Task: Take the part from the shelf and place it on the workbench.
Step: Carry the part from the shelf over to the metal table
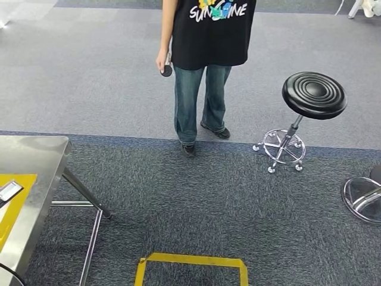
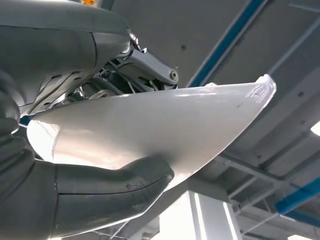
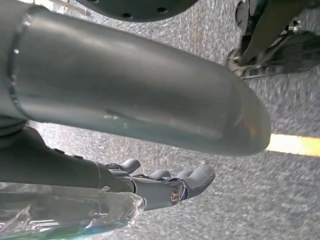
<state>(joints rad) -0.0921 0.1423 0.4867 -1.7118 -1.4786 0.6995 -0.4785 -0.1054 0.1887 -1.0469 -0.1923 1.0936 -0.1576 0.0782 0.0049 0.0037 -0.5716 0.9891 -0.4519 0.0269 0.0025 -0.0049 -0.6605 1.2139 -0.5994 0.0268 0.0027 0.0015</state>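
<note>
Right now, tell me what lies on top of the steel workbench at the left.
On the workbench lies a yellow mat, with a small flat plastic-wrapped item on it. The bench runs off the picture's left edge, so the rest of its top is unseen.

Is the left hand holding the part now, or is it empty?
Holding: the left hand grips the white part between thumb and fingers.

Head view: counter (image 1: 38, 156) at the left edge, its legs (image 1: 85, 193) slanting to the floor on its right. A small flat item (image 1: 9, 190) lies on the counter. Person (image 1: 204, 65) stands ahead, centre — stool (image 1: 314, 95) to the right, a second stool base (image 1: 363, 199) at the right edge. Tape outline (image 1: 192, 262) on the floor, nearest, centre. Left wrist view: part (image 2: 151, 130) lies across the left hand (image 2: 94, 195) — thumb on one face, fingers (image 2: 151, 67) on the other.
</note>
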